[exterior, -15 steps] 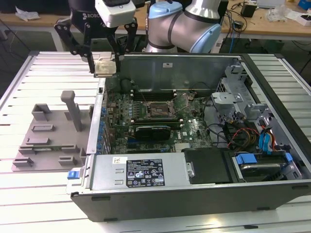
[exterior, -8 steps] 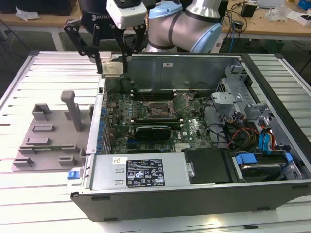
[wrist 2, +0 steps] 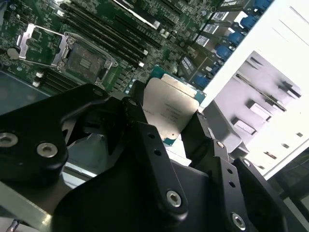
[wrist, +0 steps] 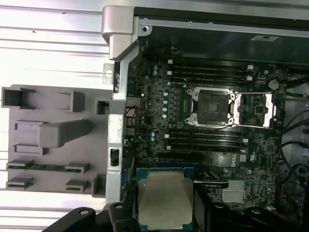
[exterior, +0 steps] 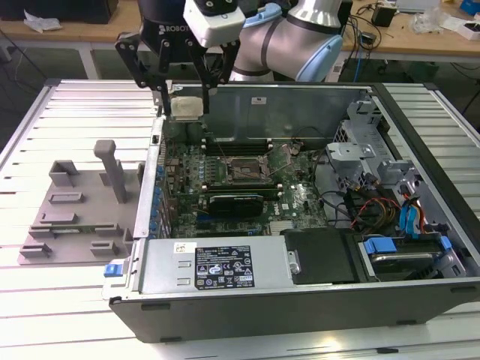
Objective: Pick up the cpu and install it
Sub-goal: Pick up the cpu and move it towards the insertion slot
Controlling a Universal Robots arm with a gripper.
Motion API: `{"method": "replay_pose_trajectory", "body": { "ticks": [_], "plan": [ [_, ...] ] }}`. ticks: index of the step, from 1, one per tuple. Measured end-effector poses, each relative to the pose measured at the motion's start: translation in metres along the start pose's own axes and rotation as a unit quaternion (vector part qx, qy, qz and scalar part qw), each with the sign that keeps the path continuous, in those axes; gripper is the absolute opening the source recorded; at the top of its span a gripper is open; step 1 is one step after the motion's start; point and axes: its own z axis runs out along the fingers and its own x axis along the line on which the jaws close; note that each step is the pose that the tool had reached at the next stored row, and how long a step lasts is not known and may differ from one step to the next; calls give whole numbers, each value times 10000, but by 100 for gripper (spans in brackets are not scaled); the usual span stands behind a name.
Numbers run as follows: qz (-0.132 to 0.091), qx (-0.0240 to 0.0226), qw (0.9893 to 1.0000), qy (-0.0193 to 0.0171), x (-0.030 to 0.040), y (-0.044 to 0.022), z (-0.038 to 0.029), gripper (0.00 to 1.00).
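- Your gripper point(exterior: 185, 99) is clamped tight on the cpu point(exterior: 187, 107). You can see it near the top of the exterior view, a bit left of the middle.
- In the second wrist view, the black fingers point(wrist 2: 147, 145) squeeze the cpu point(wrist 2: 169, 108) from two sides. Its silver top faces the camera.
- The cpu is up in the air. It hangs over the far corner of the open computer case point(exterior: 300, 304), on the exterior view's left side of the case.
- The socket point(exterior: 246, 171) sits on the green board point(exterior: 300, 199), near the middle of the exterior view. Its metal lid is flipped open. The cpu is well apart from it.
- In the first wrist view, the cpu point(wrist: 164, 200) hangs over the board, near the case wall. The open socket point(wrist: 210, 105) is apart from it.
- The grey tray point(exterior: 75, 217) lies on the silver table point(exterior: 67, 105) at the exterior view's left, just beside the case.
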Motion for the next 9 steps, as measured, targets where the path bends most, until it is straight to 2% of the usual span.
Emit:
{"method": "replay_pose_trajectory", "body": {
  "ticks": [9],
  "plan": [
    [0, 13, 10000, 4, -235, 13, 44, 55]
  ]
}}
